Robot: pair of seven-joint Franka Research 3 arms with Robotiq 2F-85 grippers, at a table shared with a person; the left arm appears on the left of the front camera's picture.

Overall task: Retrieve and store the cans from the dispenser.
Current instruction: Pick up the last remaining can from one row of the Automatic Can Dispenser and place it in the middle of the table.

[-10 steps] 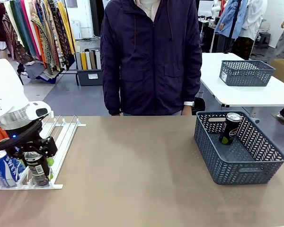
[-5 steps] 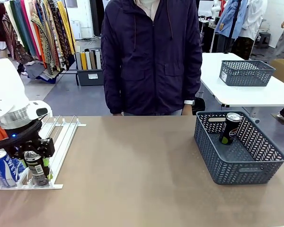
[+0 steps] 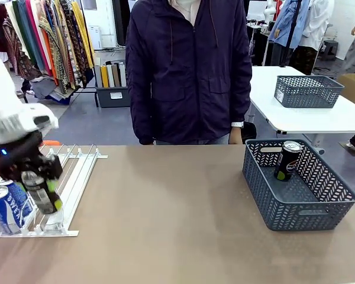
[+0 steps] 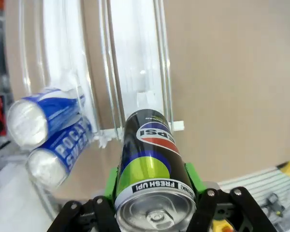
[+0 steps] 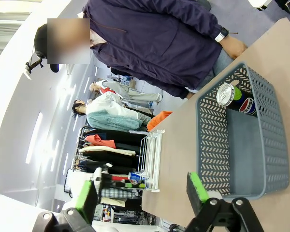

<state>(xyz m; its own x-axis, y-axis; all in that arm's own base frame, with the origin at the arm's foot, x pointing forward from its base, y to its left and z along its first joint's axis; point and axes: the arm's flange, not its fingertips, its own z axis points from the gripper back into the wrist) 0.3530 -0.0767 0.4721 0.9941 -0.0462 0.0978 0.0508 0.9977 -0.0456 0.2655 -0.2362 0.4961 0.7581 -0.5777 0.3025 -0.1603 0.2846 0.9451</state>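
While your left claw is shut tight on the small black drink can with the green and yellow band, you are in the taking-out step. The can hangs tilted just over the front end of the flat white rack of long rails. Two blue cans with white letters wait in the lane beside it. Your right claw stands open and holds nothing. Next, I think you must carry the can across the brown table to the dark grey plastic basket, where one black can already stands. Let go low inside so it does not tip.
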